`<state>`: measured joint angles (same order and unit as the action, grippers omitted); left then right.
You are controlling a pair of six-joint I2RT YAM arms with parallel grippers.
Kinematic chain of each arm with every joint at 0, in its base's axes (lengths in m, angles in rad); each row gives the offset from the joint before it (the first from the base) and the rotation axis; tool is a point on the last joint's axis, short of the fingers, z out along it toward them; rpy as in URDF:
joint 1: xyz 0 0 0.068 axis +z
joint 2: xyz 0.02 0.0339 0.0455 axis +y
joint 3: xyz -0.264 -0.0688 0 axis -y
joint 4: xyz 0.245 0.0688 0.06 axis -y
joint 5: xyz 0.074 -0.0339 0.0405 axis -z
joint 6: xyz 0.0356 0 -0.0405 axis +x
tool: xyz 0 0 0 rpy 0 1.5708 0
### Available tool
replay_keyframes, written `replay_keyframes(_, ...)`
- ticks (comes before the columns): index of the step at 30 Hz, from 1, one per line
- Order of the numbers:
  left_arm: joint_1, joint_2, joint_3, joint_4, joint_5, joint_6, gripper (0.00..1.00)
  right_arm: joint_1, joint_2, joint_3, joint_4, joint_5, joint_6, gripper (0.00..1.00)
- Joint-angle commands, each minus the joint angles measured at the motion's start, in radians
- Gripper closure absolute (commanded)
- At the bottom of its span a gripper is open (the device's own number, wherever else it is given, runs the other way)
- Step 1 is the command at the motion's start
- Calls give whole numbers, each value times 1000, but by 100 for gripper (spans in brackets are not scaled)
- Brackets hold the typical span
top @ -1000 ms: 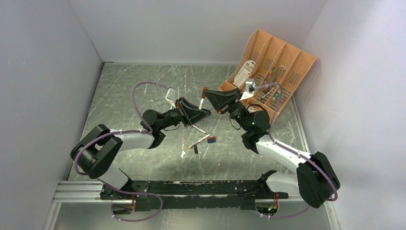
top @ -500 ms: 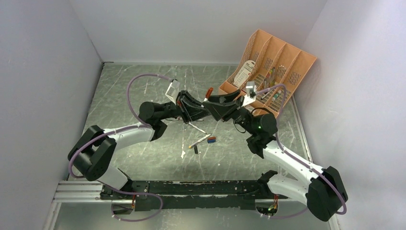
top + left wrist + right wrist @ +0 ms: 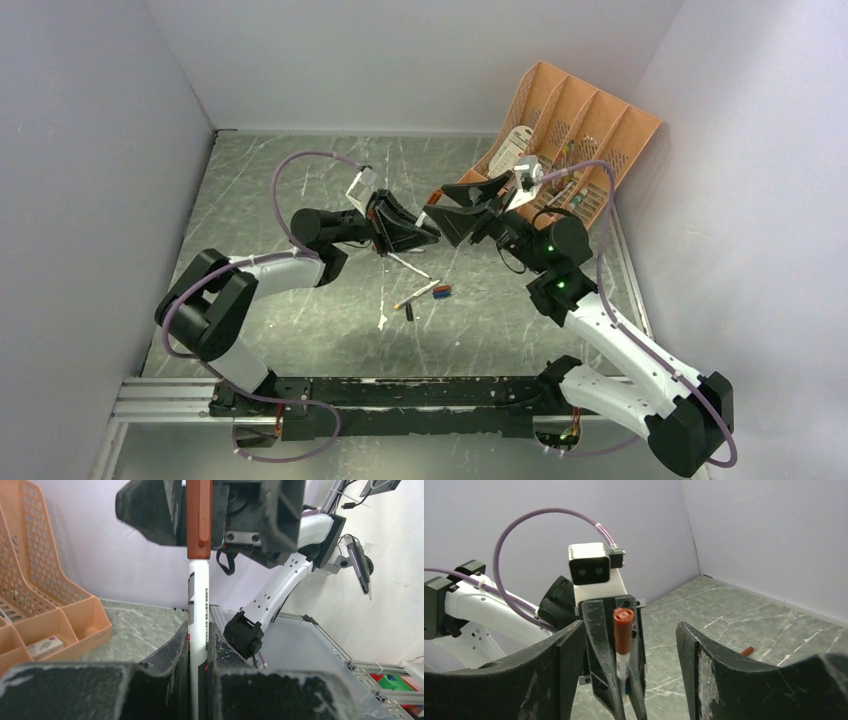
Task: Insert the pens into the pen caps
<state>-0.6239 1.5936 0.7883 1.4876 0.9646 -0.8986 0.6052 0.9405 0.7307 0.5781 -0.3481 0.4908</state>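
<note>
Left claw [image 3: 199,635]: narrow, its fingers pressed on a pen [image 3: 198,600], which stands upright between them, above the middle of the table [image 3: 300,180].
Red cap [image 3: 198,520]: it sits on the top end of this pen, in line with the barrel; it looks pushed home, though I cannot see inside.
Right claw [image 3: 629,630]: wide, one finger on each side of the red cap, touching neither the cap nor the pen.
Done: in my judgement, one pen is capped.
Left to do: loose pens [image 3: 418,293] lie on the table below the claws, with loose caps [image 3: 441,291] just beside them, red, blue and dark; none of these are joined. The capped pen also needs a place to go.
Room, left side: bare table as far as the left wall, so the left arm has free space there.
Room, right side: the orange organizer [image 3: 590,130] leans in the far right corner, near the right claw's back; this arm should draw away with care.
</note>
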Motion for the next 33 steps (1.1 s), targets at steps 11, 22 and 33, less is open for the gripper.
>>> replay_keyframes(11, 15, 73, 34, 186, 72, -87, 93, -1, 89, 51, 18, -62, -16, 63)
replay_keyframes(22, 13, 101, 75, 224, 72, -113, 93, -1, 114, -30, 71, -116, 41, 100)
replay_keyframes(33, 24, 175, 322, 211, 120, -150, 93, 1, 197, -144, 151, -322, 120, 100)
